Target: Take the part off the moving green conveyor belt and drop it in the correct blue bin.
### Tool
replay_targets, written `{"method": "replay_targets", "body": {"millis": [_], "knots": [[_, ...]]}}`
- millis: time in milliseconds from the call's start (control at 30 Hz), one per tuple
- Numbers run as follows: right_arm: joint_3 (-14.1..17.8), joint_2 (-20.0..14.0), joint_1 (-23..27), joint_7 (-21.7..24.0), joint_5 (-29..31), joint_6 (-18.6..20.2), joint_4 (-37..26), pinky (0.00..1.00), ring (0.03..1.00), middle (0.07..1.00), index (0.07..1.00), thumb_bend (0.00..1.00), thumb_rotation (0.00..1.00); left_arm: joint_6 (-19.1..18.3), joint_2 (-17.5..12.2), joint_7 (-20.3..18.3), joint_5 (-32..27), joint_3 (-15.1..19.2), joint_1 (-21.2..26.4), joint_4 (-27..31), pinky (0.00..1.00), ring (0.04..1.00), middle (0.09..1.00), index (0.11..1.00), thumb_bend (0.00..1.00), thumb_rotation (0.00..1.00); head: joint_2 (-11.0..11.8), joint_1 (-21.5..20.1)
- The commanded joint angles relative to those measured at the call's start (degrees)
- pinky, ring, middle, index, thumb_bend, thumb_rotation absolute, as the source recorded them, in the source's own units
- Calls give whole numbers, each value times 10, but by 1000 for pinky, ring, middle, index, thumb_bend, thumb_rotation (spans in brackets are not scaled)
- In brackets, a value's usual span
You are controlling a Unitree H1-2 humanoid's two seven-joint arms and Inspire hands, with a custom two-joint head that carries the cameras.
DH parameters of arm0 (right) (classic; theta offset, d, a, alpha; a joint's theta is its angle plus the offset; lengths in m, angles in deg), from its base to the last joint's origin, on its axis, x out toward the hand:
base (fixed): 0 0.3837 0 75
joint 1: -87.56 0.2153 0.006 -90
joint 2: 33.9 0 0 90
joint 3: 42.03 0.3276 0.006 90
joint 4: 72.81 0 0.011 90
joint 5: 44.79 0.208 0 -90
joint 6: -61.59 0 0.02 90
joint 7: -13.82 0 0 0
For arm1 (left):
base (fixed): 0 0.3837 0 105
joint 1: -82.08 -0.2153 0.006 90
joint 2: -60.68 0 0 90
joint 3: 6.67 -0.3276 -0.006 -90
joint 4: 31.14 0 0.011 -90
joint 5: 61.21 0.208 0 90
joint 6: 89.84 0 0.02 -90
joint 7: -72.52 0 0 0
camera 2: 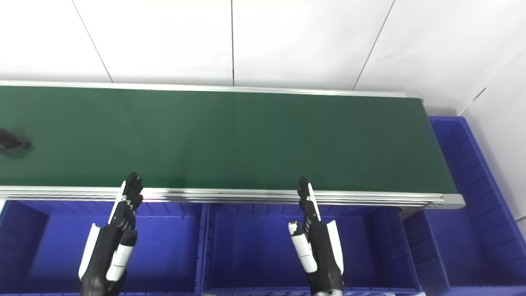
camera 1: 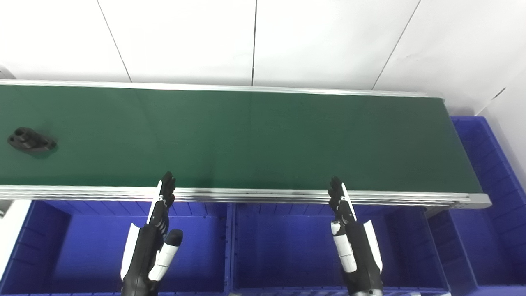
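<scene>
A small black part [camera 1: 29, 139] with round holes lies on the green conveyor belt [camera 1: 246, 139] at its far left; in the right eye view the part [camera 2: 10, 142] is cut by the left edge. My left hand [camera 1: 156, 230] is open, fingers straight, held edge-on above the left blue bin [camera 1: 197, 250] with its fingertips at the belt's near rail. My right hand [camera 1: 349, 234] is open the same way above the middle blue bin [camera 1: 287, 250]. Both hands are empty and far from the part.
The belt's near aluminium rail [camera 1: 263, 195] runs across in front of the bins. A third blue bin [camera 1: 485, 230] wraps around the belt's right end. A white tiled wall [camera 1: 254, 41] stands behind the belt.
</scene>
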State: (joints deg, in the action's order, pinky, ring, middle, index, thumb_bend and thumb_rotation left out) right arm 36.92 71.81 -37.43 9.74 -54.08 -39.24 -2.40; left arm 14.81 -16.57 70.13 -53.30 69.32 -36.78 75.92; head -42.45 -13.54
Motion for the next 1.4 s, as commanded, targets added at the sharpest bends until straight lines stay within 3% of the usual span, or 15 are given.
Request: {"method": "replay_targets", "body": {"millis": [0,1367], "knots": [[1,0,-2,4,4,-19,-7,986,998,1000,1000,731,977,9,5,1,3,-1,2,12,1000,1000,1000,1000,575,962,1,0],[1,3,2,3,2,-21,3,968,992,1000,1000,727,954,16,-3,-4,7,-2,12,-3,1000,1000,1000,1000,572,942,4,1]]}}
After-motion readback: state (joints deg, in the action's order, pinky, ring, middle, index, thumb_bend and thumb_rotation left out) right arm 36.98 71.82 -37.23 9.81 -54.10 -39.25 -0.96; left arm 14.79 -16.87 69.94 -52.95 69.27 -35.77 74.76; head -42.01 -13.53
